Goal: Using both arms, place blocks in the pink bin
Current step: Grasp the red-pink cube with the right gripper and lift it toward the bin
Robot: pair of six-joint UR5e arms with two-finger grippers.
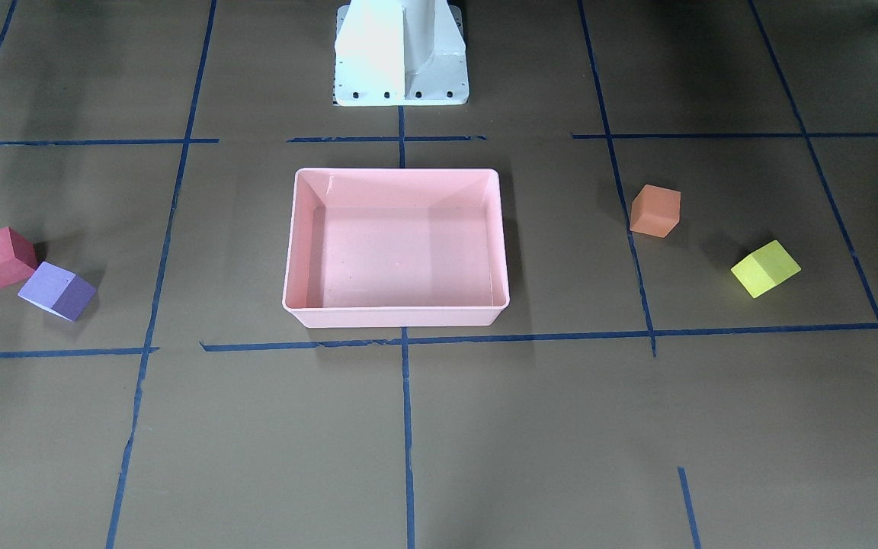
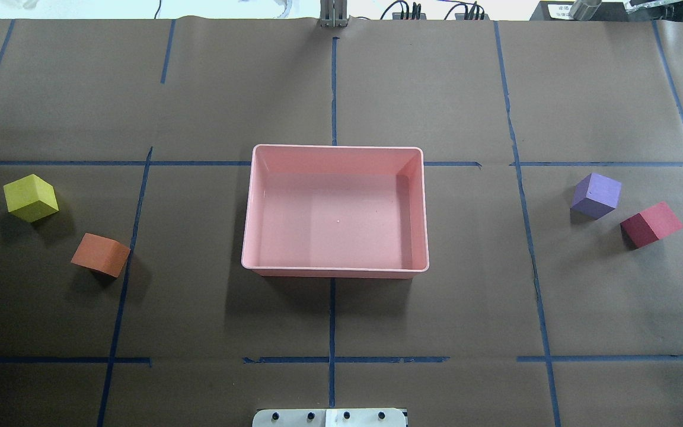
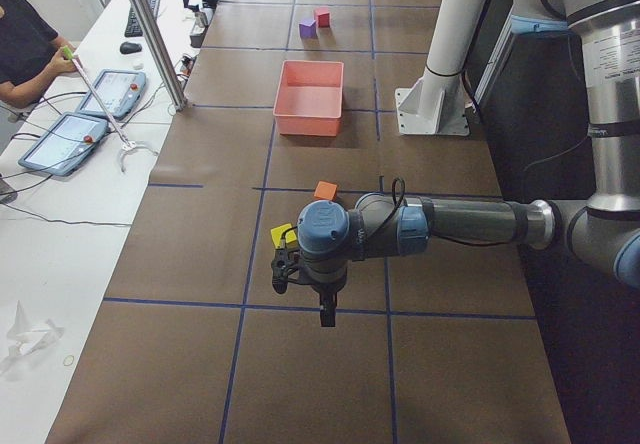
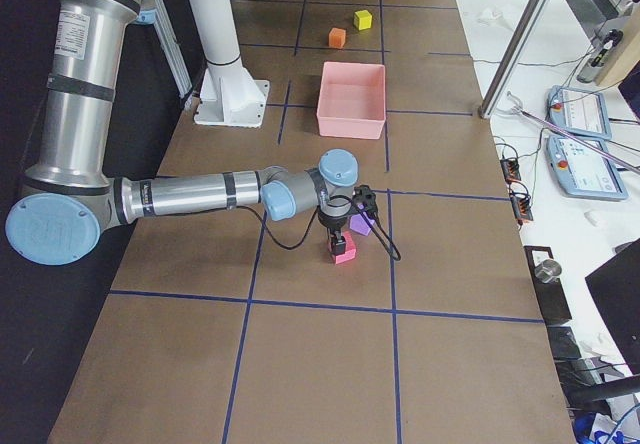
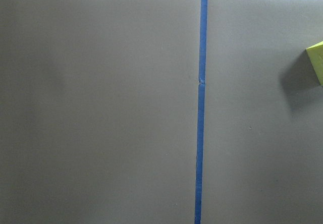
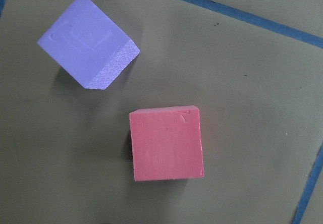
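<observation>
I see a shallow lt-pink bin [image 2: 335,272] mid-frame, matte foam red block [image 6: 167,144] & purple block [image 6: 88,47] apart; finger state of left gripper [image 3: 326,312] & right gripper [image 4: 339,242] unclear to me.

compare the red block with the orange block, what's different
Side: in the overhead view the red block lies right of the pink bin, the orange block left of it. Neighbour: the red block sits by the purple block, the orange block by the yellow-green block. Colour differs, as named. Both are like-sized cubes on the table, outside the bin.
</observation>
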